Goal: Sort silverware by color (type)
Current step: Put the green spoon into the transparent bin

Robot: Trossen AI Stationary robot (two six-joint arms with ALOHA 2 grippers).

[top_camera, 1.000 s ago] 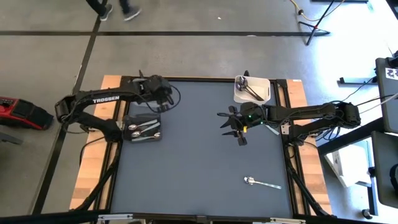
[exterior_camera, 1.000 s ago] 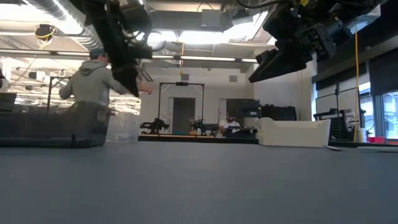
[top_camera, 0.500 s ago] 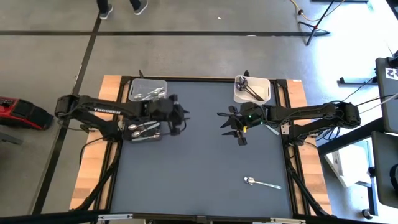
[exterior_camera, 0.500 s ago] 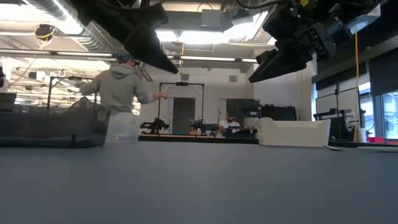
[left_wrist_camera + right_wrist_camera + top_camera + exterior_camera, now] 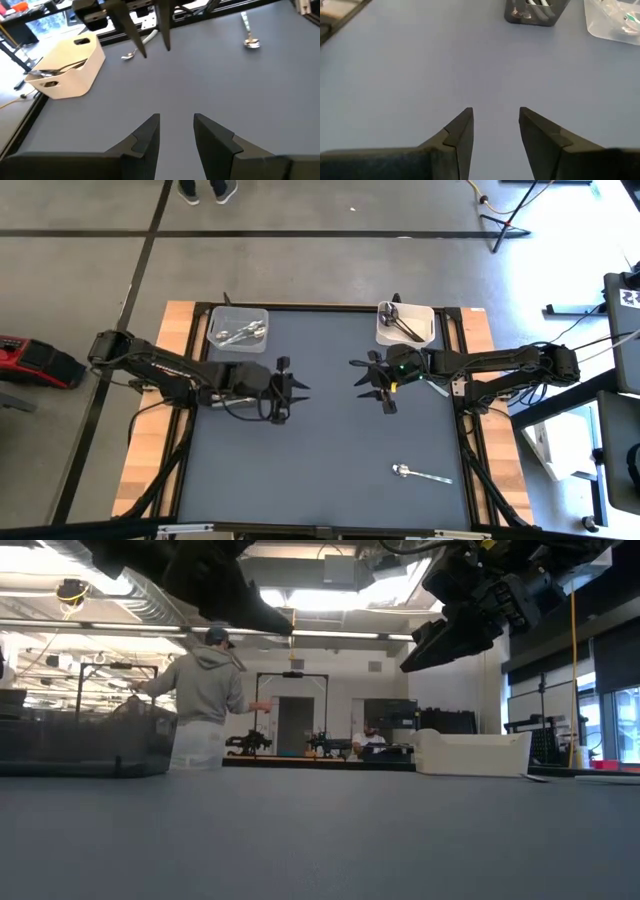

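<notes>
I observe the dark rectangular bin hidden under my left arm from above; it shows in the right wrist view (image 5: 530,12), contents unclear. Left gripper (image 5: 290,389) and right gripper (image 5: 368,380) face each other over bare grey mat (image 5: 320,470), both parted, both empty. A loose shiny silver spoon (image 5: 421,473) lies well in front of the right gripper, near the mat's edge, its long axis crosswise, bowl pointing left.

overhead, table-level, two wrist views
</notes>
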